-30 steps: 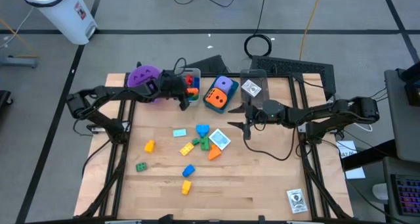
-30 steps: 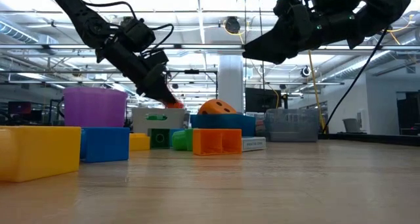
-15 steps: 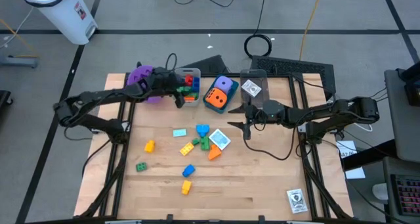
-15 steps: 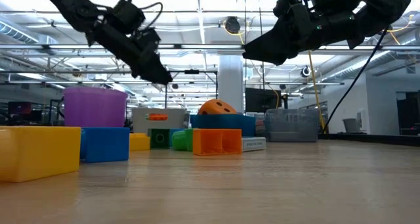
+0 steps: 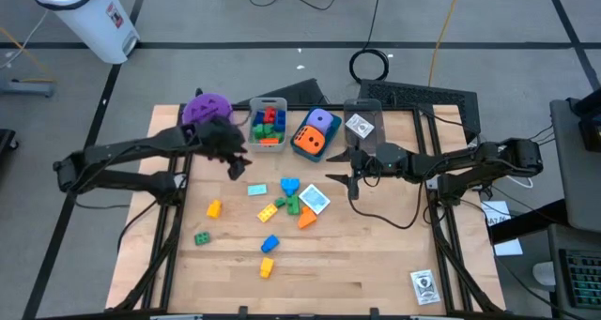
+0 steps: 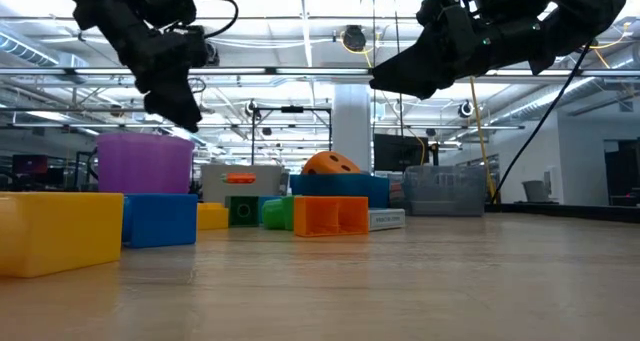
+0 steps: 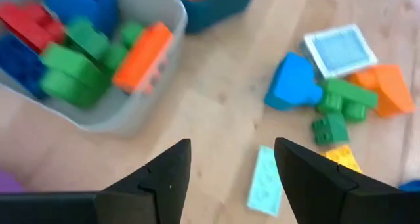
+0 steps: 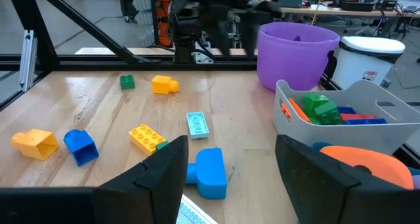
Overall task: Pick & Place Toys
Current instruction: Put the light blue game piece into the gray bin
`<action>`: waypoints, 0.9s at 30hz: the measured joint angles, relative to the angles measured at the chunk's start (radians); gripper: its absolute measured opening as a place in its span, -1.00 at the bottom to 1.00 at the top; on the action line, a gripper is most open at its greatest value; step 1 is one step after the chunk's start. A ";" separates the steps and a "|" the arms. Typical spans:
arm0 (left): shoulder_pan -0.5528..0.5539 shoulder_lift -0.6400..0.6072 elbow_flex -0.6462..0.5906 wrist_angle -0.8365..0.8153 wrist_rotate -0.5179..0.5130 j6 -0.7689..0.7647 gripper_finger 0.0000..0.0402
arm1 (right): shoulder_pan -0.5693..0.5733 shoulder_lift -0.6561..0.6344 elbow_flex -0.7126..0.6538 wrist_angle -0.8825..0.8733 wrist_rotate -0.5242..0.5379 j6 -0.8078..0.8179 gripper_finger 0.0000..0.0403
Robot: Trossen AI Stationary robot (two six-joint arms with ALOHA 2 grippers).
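Loose toys lie mid-table: a light-blue flat brick (image 5: 256, 190), a blue piece (image 5: 289, 185), green (image 5: 293, 205), yellow (image 5: 268, 210) and orange (image 5: 307, 219) bricks, and a flat printed box (image 5: 315, 200). More bricks (image 5: 270, 243) are scattered nearer the front. The grey bin (image 5: 252, 123) holds several bricks, with an orange brick (image 7: 143, 56) on top. My left gripper (image 5: 237, 165) hangs open and empty above the table, between the bin and the loose pile. My right gripper (image 5: 346, 177) hovers open and empty just right of the pile.
A purple cup (image 5: 205, 109) stands at the far left. A blue bin (image 5: 302, 151) with an orange and a purple die stands beside the grey bin. A clear bin (image 5: 376, 109) with a flat card box stands right of that. A card box (image 5: 424, 285) lies at the near right corner.
My left gripper has let go of the orange brick, which now lies in the grey bin. It has then risen and drawn back from the bin toward the table's near-left, tipping more steeply downward. My right arm has kept still.
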 joint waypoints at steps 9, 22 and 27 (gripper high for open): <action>-0.241 0.102 -0.001 0.026 -0.219 -0.032 0.12 | 0.002 0.000 0.000 -0.007 -0.001 0.022 0.10; -0.336 0.326 0.000 0.095 -0.245 -0.020 0.12 | 0.002 0.000 0.000 -0.029 -0.001 0.049 0.10; -0.338 0.390 0.000 0.128 -0.174 -0.010 0.12 | 0.002 0.000 0.000 -0.032 -0.001 0.039 0.10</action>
